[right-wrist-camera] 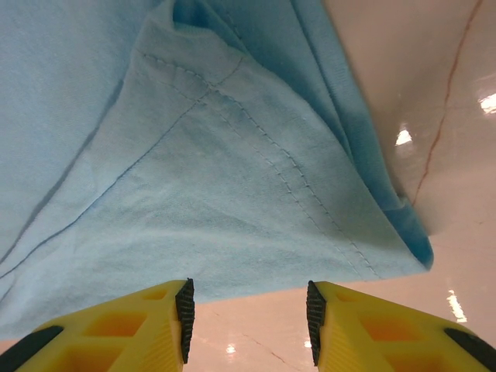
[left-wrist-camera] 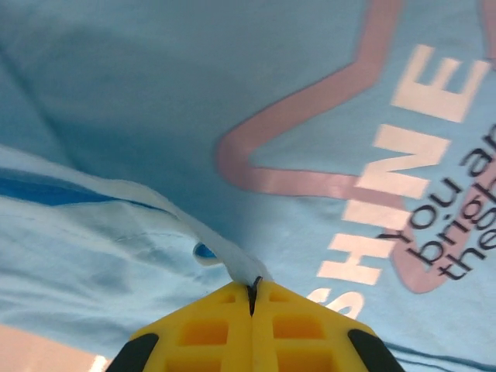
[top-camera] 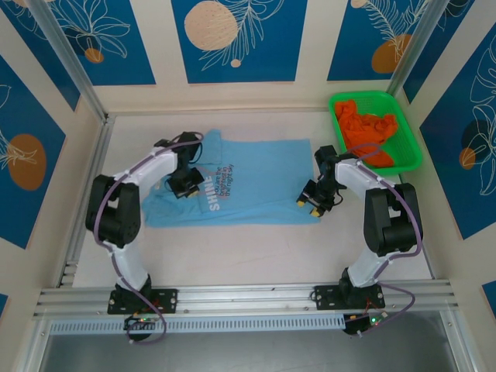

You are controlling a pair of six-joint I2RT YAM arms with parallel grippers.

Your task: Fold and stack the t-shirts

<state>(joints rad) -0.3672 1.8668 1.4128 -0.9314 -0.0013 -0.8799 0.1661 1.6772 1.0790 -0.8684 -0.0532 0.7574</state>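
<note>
Light blue t-shirt (top-camera: 248,182) lay spread flat in the middle of the table (top-camera: 232,248), "SHINE" print up, between the two arms; orange t-shirt (top-camera: 370,132) sat bunched in the green basket (top-camera: 416,147) at the far right corner, well apart. Left gripper (left-wrist-camera: 253,288) was clenched tight on a thin raised ridge of the blue shirt's pale edge, just beside the lettering. Right gripper (right-wrist-camera: 248,310) stood with fingers parted and nothing between them, at the shirt's stitched corner on the right side, bare tabletop showing beside it.
</note>
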